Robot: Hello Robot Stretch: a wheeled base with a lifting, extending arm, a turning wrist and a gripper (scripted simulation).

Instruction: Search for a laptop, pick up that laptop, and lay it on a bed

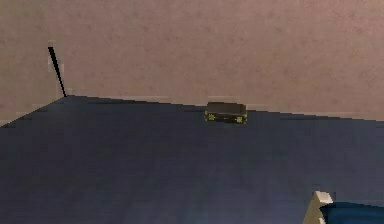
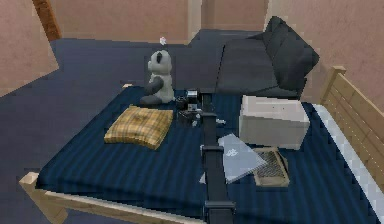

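Reaching near a teddy bear [image 2: 157,78] on the bed [image 2: 80,160], fingers [image 2: 186,110], gap and load unclear

A dark blue floor [image 1: 150,160] meets a plain pinkish wall [image 1: 200,40]. A small dark box [image 1: 226,114] sits at the wall's foot. A thin black rod [image 1: 57,72] slants up at the left.

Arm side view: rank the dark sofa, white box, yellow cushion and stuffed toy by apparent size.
1. dark sofa
2. white box and yellow cushion, too alike to rank
3. stuffed toy, sitting farther from the camera
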